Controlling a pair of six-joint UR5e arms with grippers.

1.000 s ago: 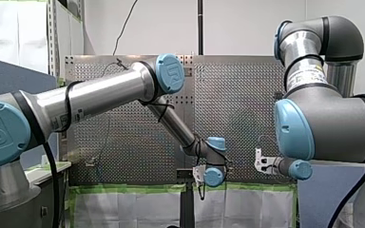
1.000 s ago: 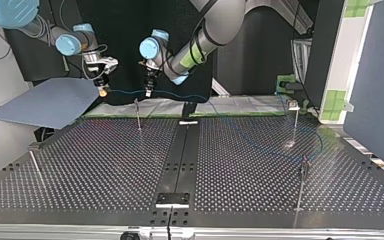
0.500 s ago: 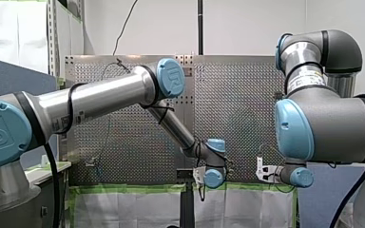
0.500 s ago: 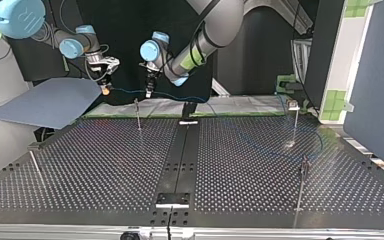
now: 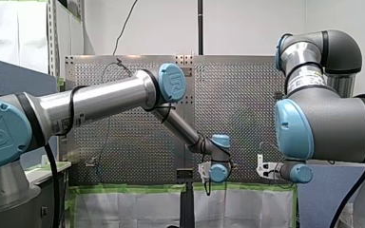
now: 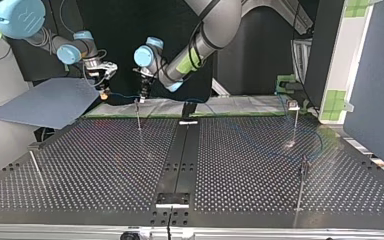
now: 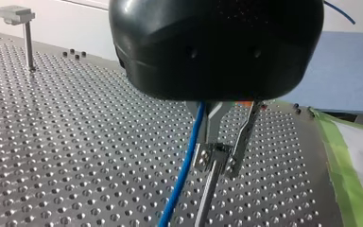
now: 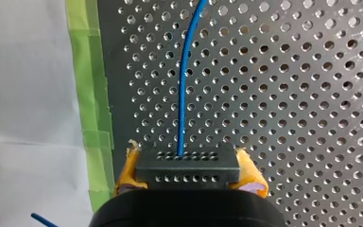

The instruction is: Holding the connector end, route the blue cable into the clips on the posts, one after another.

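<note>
Clamping the connector [image 8: 189, 161] tight, my right gripper [image 8: 188, 168] holds the blue cable [image 8: 183, 85] by its end; whether my left gripper [image 7: 227, 142] grips the cable cannot be told.

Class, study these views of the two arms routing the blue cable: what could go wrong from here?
1. In the left wrist view the thin blue cable runs beside the small metal clip on the thin metal post, apparently not in it; it may slip past.
2. My left gripper hangs right at that clip and could knock the post.
3. My right gripper clamps the black perforated connector; a taut cable might strain that joint.
</note>
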